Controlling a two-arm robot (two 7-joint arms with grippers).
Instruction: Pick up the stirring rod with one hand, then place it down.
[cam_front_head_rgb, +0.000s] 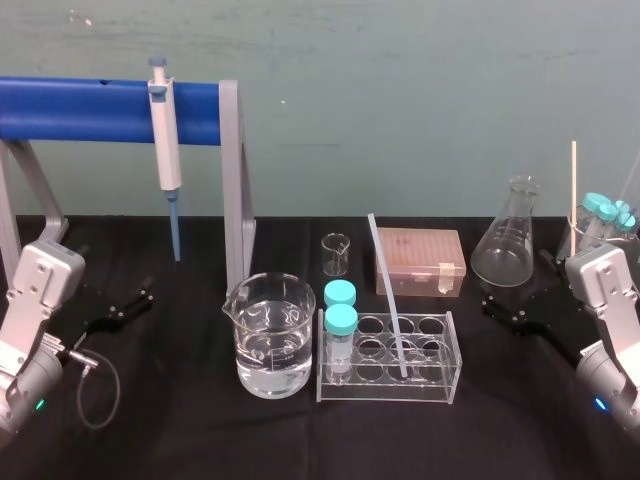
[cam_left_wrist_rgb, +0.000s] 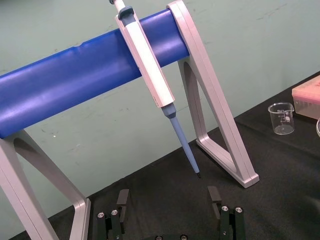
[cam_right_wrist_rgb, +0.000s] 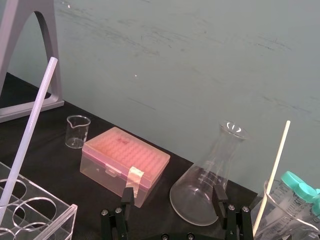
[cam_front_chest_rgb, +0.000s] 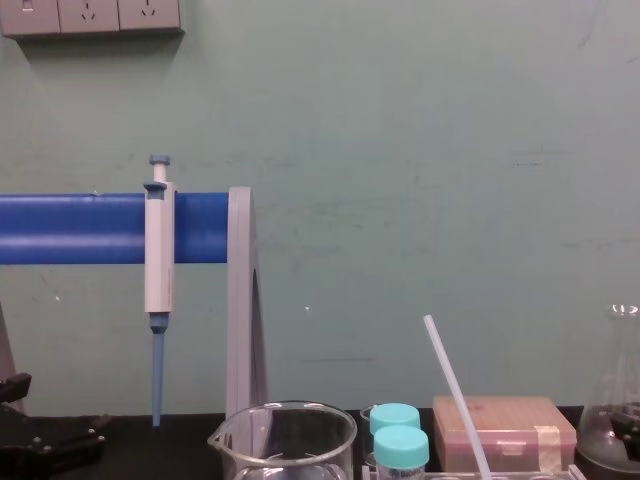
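Black bench (cam_front_head_rgb: 180, 430) vs teal wall, 1 stirring rod (cam_front_head_rgb: 388, 300) leaning in clear tube rack (cam_front_head_rgb: 390, 392) at centre, between left hand (cam_front_head_rgb: 122, 306) & right hand (cam_front_head_rgb: 507, 308), well apart from each, both released, 2 capped tubes (cam_front_head_rgb: 340, 322) in rack, 1 flask (cam_front_head_rgb: 505, 245), 1 pipette (cam_front_head_rgb: 165, 140).

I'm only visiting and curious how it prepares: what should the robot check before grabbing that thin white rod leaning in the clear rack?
1. Rod within reach: ok. The stirring rod leans in the clear rack with its upper end free.
2. Right pincer ready: ok. Jaws apart, holding nothing, at the table's right side.
3. Left pincer out of the way: ok. Open, near the pipette stand at the left.
4. Clutter near the rod: not ok. The teal-capped tubes share the rack and the pink box sits just behind.
5. Which hole holds the rod's lower end: cannot tell.
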